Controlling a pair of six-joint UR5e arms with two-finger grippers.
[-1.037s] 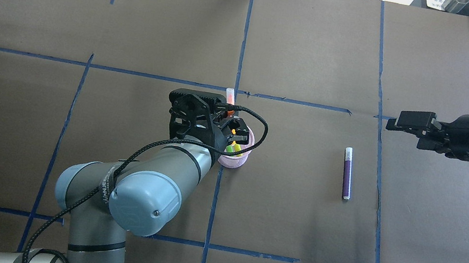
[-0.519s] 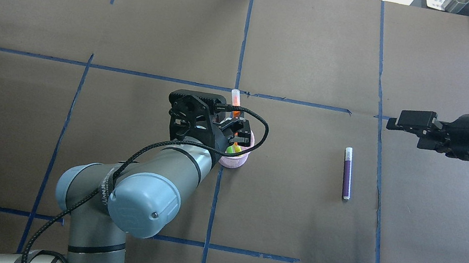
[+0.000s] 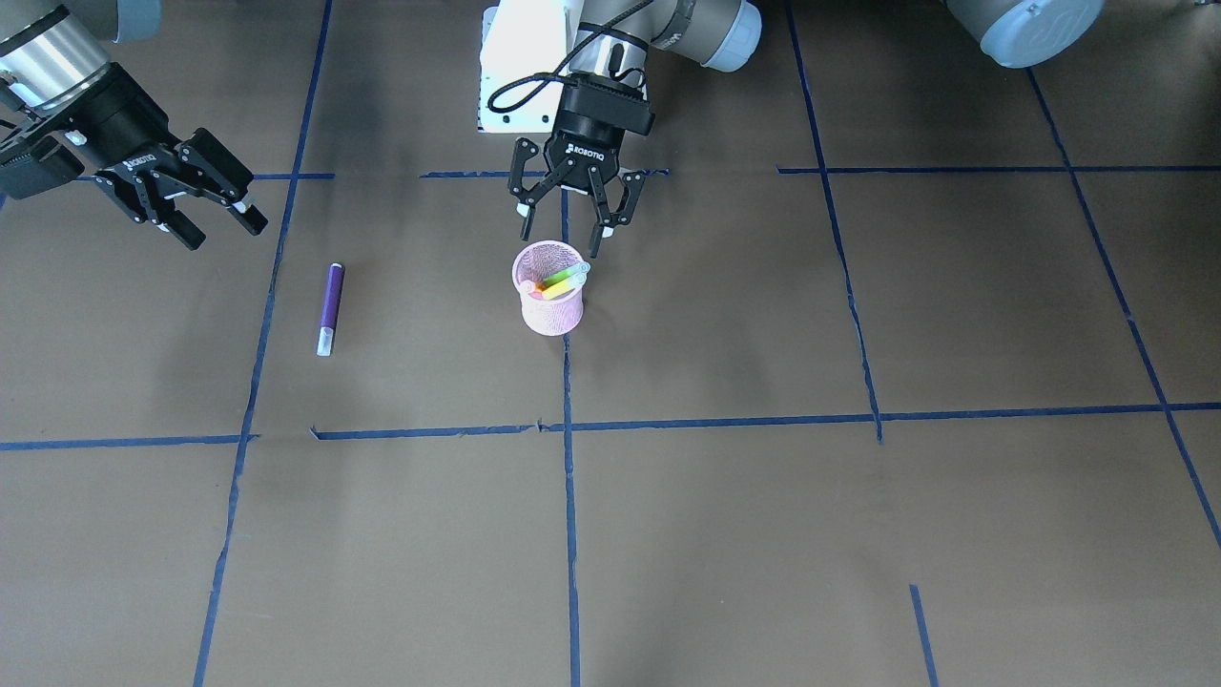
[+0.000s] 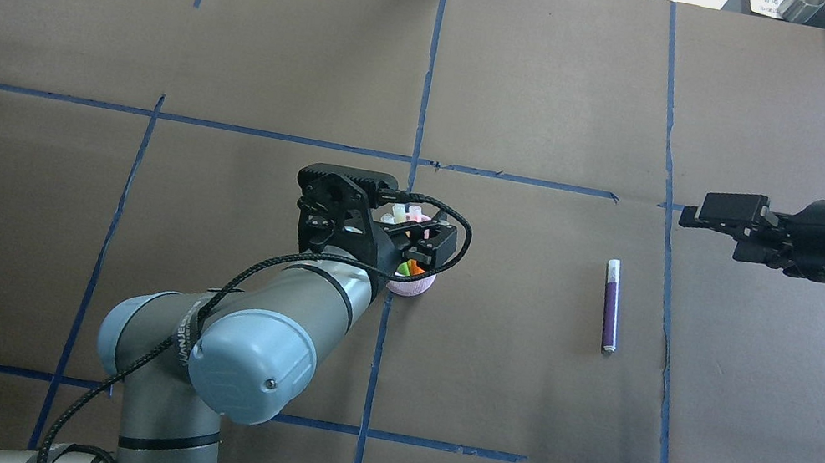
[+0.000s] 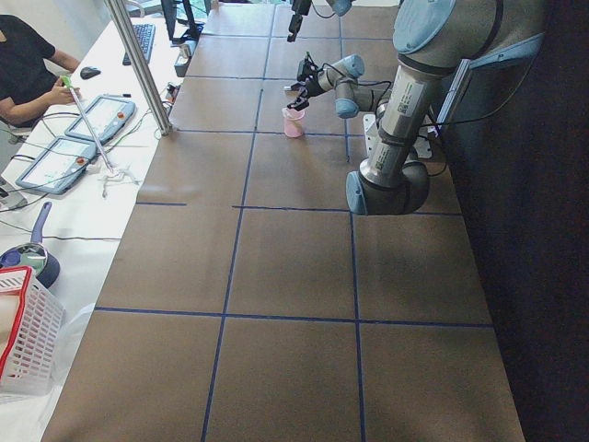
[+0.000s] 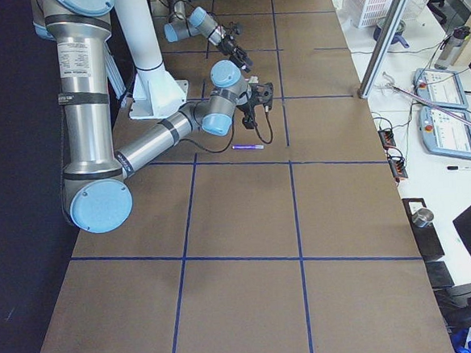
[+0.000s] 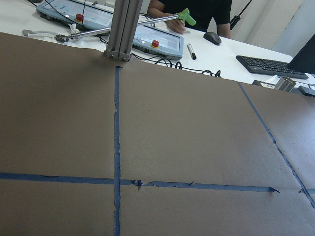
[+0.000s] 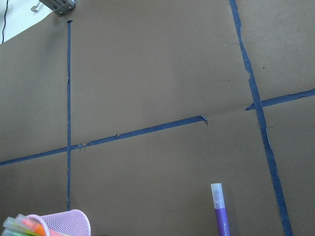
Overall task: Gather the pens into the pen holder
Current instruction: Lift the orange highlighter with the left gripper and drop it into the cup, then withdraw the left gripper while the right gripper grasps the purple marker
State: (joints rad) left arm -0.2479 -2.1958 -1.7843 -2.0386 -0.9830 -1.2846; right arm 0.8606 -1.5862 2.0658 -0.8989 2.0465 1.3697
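Left jaws spread wide over the pen holder (image 3: pixel 551 311).

Desk (image 3: pixel 763 534): matt brown paper, blue tape lines (image 3: pixel 569 496). Pen holder (image 3: pixel 551 310): pink mesh. Purple pen (image 3: pixel 330 301): smooth plastic, translucent cap.

Pink pen holder (image 5: pixel 294 125) beneath left tool (image 5: pixel 295 102)

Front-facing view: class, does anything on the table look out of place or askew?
The purple pen lies flat on the table, alone and well apart from the pen holder. The green pen and orange pen stand inside it, leaning to one side. Nothing looks spilled or damaged.
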